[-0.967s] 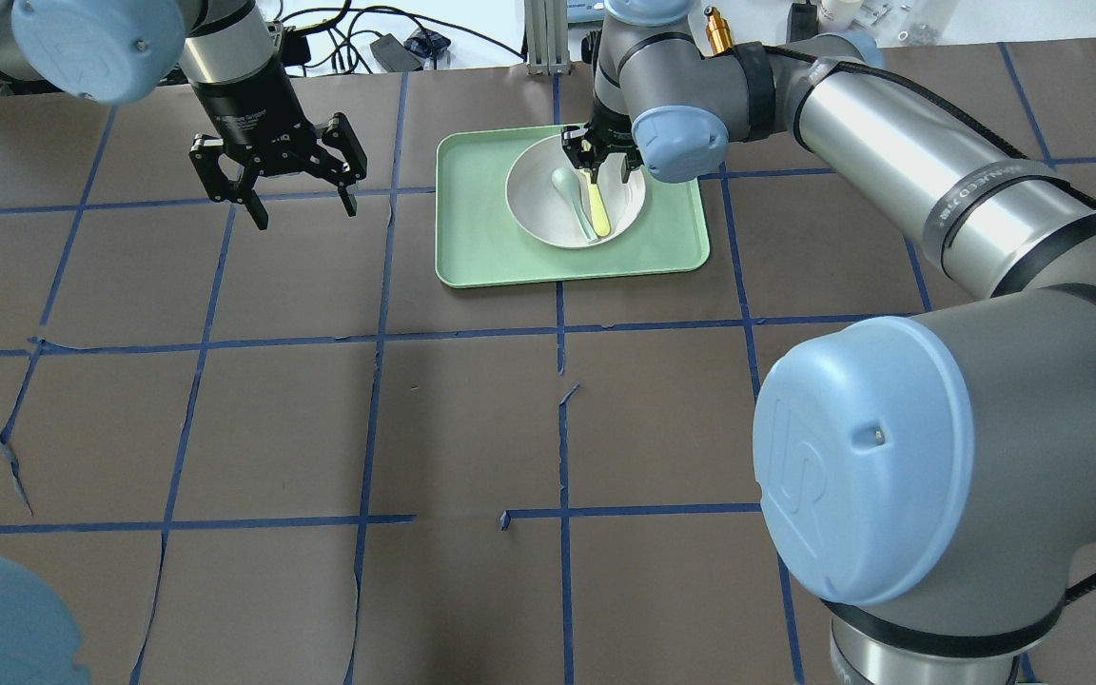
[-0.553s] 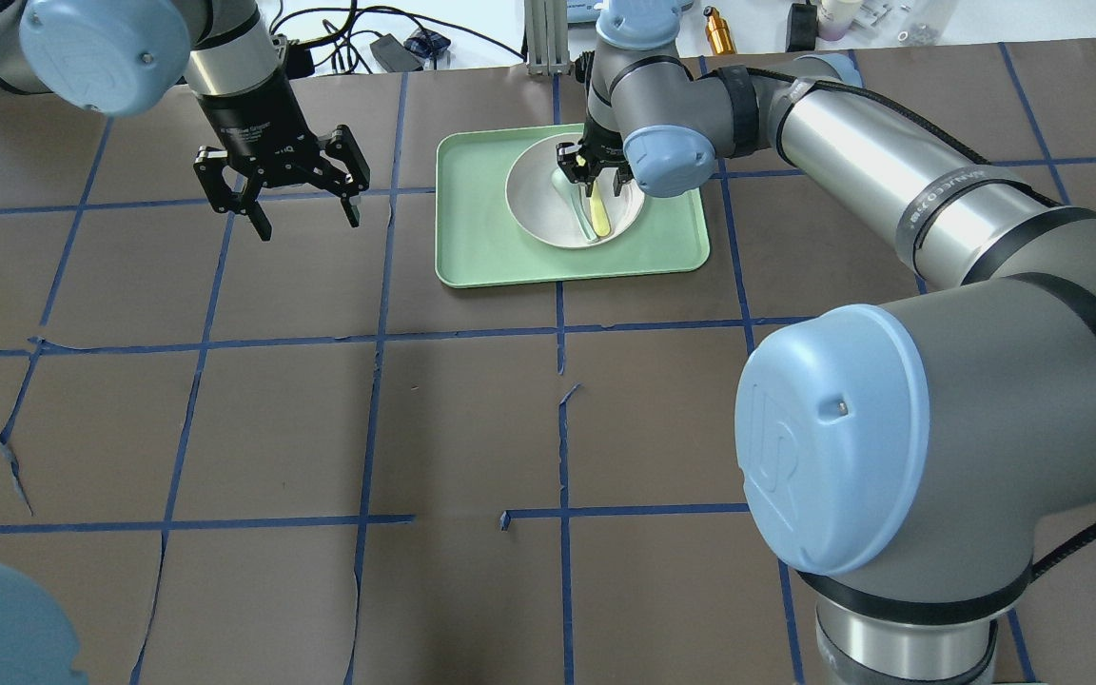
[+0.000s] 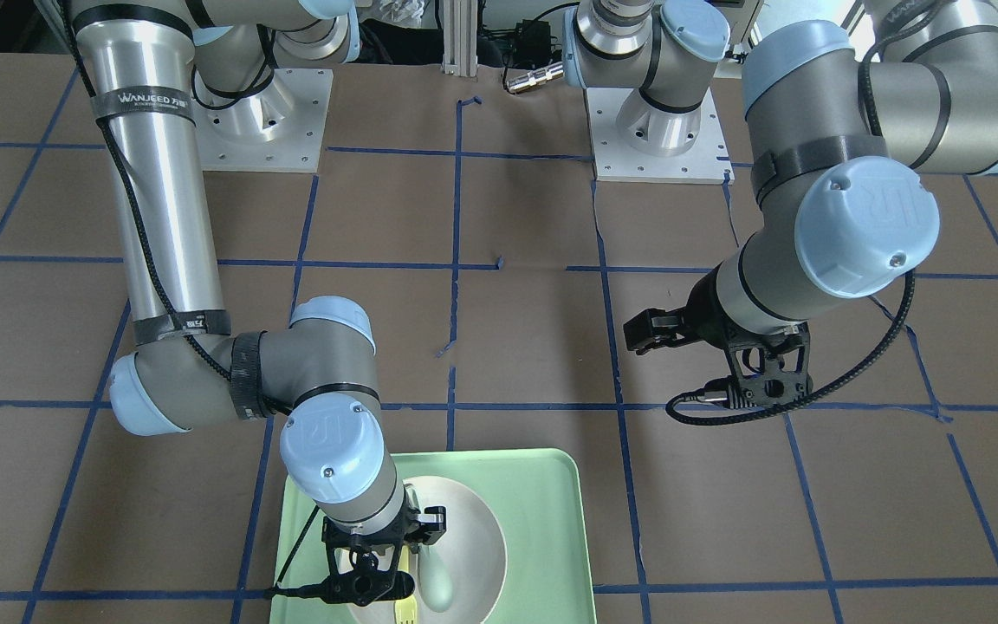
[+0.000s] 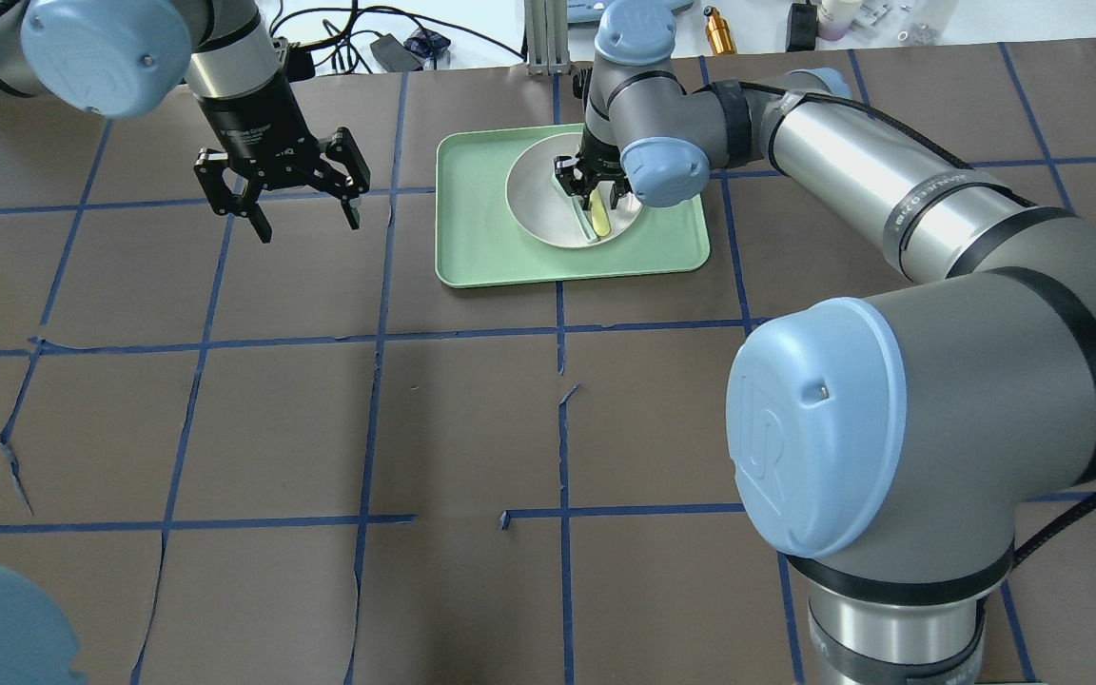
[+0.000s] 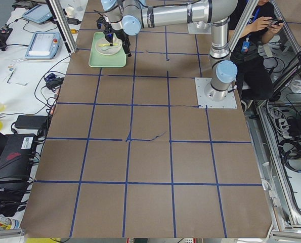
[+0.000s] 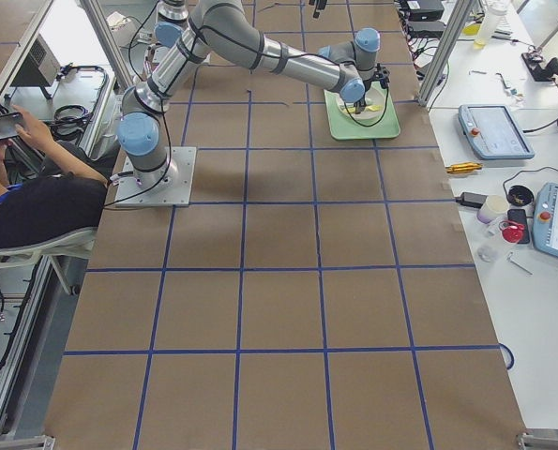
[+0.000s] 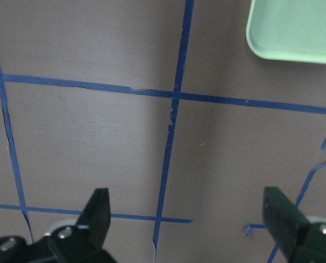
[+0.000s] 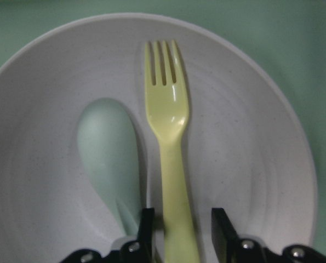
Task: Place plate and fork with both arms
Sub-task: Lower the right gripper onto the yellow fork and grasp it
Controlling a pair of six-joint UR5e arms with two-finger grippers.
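Note:
The off-white plate [image 4: 538, 205] sits on the mint-green tray [image 4: 481, 238] at the far middle of the table. The pale-yellow fork [image 8: 168, 109] lies in the plate [image 8: 250, 137], tines pointing away from the wrist camera. My right gripper [image 8: 180, 219] is down in the plate, and its open fingers straddle the fork's handle with small gaps on both sides. In the overhead view the right gripper [image 4: 594, 195] covers most of the fork [image 4: 598, 224]. My left gripper [image 4: 308, 226] is wide open and empty, hovering over bare table left of the tray.
A pale grey-green spoon [image 8: 108, 148] lies in the plate right beside the fork. The left wrist view shows a tray corner [image 7: 294, 33] beyond the left gripper [image 7: 188, 205]. Cables and small items lie past the table's far edge [image 4: 396, 48].
My right gripper has come down into the plate, and its fingers now sit around the fork's handle. My left gripper has shifted only slightly and stays open.

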